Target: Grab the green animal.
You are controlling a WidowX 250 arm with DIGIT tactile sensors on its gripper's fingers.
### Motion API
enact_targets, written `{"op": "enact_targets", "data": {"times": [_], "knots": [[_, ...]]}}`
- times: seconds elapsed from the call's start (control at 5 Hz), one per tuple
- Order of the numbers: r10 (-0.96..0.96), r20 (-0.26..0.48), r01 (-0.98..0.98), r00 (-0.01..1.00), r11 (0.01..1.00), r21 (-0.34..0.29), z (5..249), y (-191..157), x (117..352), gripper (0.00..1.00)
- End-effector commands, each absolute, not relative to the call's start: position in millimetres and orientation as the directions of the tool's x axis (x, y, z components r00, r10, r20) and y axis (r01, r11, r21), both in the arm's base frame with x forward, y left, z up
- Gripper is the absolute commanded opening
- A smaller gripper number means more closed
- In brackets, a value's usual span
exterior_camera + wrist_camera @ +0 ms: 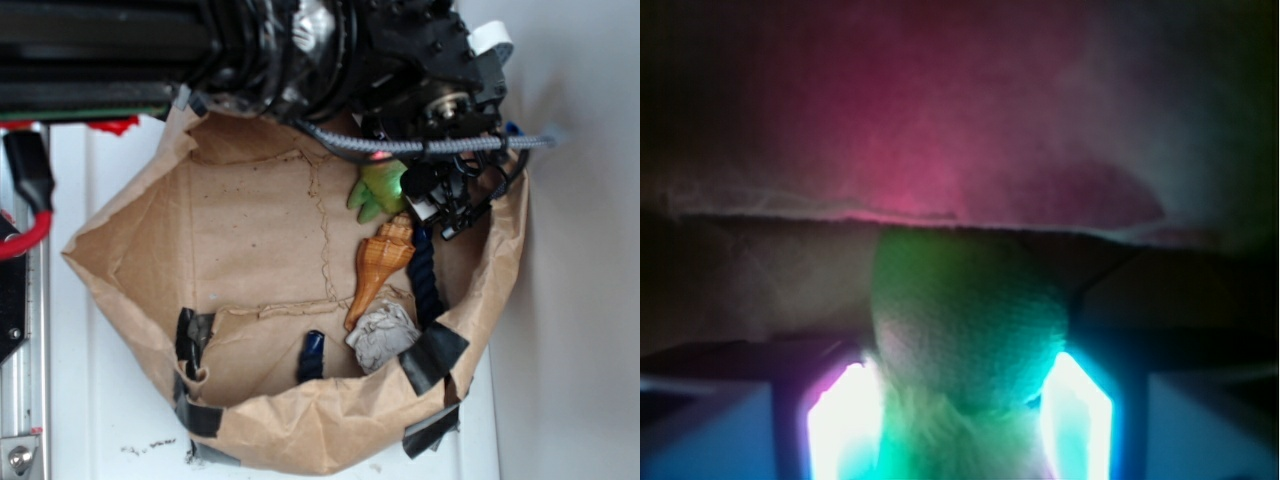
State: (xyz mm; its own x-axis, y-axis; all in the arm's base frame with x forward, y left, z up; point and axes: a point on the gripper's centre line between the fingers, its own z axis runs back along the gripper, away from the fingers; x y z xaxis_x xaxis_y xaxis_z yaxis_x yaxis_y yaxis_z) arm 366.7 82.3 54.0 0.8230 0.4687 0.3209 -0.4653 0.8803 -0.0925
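Note:
The green animal [376, 192] is a lime-green rubber toy lying at the back right of the brown paper bag [250, 230], just above the seashell. My gripper [404, 190] reaches down onto it from the top right, and the arm hides part of the toy. In the wrist view the green animal [970, 320] fills the whole gap between the two glowing pads [845, 425], which press against both of its sides. The gripper [965, 425] is shut on it. The bag wall rises right behind the toy.
An orange-brown spiral seashell [381, 262] lies beside the toy, with a crumpled grey paper ball [383, 335] below it. A dark blue rope [429, 275] runs along the right wall, and a small blue object [311, 355] lies near the front. Black tape [432, 357] patches the rim.

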Motion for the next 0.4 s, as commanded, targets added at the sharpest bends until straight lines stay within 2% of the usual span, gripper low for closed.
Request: {"op": "enact_targets", "data": {"times": [0.0, 0.2], "knots": [[0.459, 0.357, -0.453, 0.814, 0.885, -0.105, 68.2, 83.9, 377.8, 0.00], [0.451, 0.346, -0.442, 0.823, 0.890, -0.110, 71.4, 85.2, 375.6, 0.00]]}}
